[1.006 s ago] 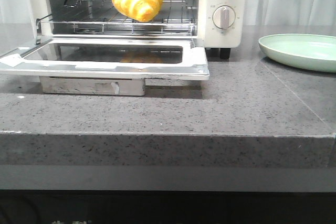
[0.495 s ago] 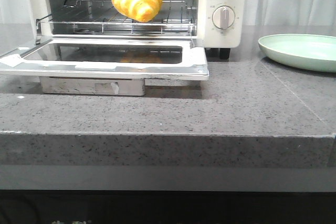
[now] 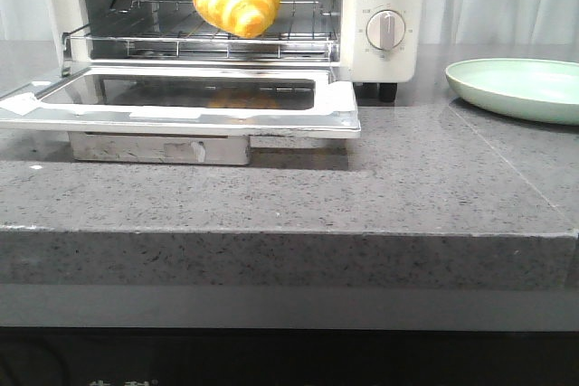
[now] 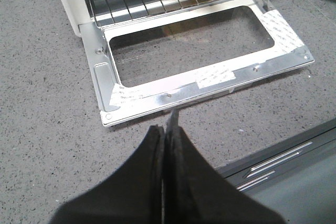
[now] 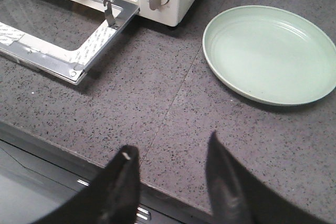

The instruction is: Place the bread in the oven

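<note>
1. Here, the oven (image 3: pixel 380 6) stands on the grey counter (image 3: pixel 362 196), its glass door (image 3: pixel 181 101) dropped flat to leave the wire rack (image 3: pixel 199 38) open to reach.
2. The green plate (image 3: pixel 520 88), well to the oven's right, lies empty.
3. The bread (image 3: pixel 237 1) sits on the rack inside the oven; the task looks complete.
4. The right gripper (image 5: pixel 170 174) hovers above the counter edge, fingers spread, holding nothing.
5. The left gripper (image 4: pixel 165 145) hangs before the door, fingers pressed together, empty.
</note>
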You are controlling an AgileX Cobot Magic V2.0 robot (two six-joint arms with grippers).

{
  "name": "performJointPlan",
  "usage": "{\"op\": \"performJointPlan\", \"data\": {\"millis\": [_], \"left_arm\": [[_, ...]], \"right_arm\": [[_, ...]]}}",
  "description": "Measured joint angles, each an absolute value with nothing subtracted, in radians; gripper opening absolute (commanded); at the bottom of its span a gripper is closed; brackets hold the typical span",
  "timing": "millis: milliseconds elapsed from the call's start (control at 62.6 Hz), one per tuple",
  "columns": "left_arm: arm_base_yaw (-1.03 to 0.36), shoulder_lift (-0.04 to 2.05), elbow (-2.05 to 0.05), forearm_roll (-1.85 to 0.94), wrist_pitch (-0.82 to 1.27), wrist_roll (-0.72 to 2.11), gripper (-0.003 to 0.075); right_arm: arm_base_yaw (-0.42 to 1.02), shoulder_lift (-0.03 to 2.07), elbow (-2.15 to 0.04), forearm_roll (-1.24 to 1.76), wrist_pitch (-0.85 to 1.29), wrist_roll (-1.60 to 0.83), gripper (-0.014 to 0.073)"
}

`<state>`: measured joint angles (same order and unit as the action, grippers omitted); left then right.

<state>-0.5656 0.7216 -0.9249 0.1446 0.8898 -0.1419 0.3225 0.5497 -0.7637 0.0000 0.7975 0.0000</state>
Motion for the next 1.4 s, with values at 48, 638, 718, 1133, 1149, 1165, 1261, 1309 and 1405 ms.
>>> {"op": "performJointPlan", "data": {"millis": [48, 638, 718, 1133, 1149, 1165, 1261, 1309, 1405], "left_arm": [[-0.566, 0.722, -0.925, 0.145, 0.89, -0.142, -0.0018], [-0.566, 0.72, -0.918, 0.145, 0.884, -0.142, -0.0018], [-0.544, 0.693, -0.886, 0.145, 0.852, -0.142, -0.0018], [-0.187, 0.168, -0.271, -0.01, 0.317, -0.142, -0.0018], [-0.177, 0.145, -0.243, -0.012, 0.297, -0.142, -0.0018], [-0.172, 0.131, -0.225, -0.012, 0.285, -0.142, -0.0018], [-0.146, 0.056, -0.115, -0.015, 0.198, -0.142, -0.0018], [-0.139, 0.031, -0.072, -0.016, 0.158, -0.142, -0.0018], [-0.13, 0.0, -0.005, -0.018, 0.084, -0.142, -0.0018]], "right_arm": [[0.322, 0.55, -0.764, 0.0, 0.798, -0.005, -0.0008], [0.322, 0.55, -0.764, 0.0, 0.822, 0.0, -0.0069], [0.322, 0.55, -0.764, 0.0, 0.822, 0.0, -0.0069], [0.322, 0.55, -0.764, 0.0, 0.826, 0.0, -0.0069], [0.322, 0.55, -0.764, 0.0, 0.826, 0.0, -0.0069], [0.322, 0.55, -0.764, 0.0, 0.826, 0.0, -0.0069], [0.322, 0.55, -0.764, 0.0, 0.827, 0.0, -0.0069], [0.322, 0.55, -0.764, 0.0, 0.827, 0.0, -0.0069], [0.322, 0.55, -0.764, 0.0, 0.827, 0.0, -0.0069]]}}
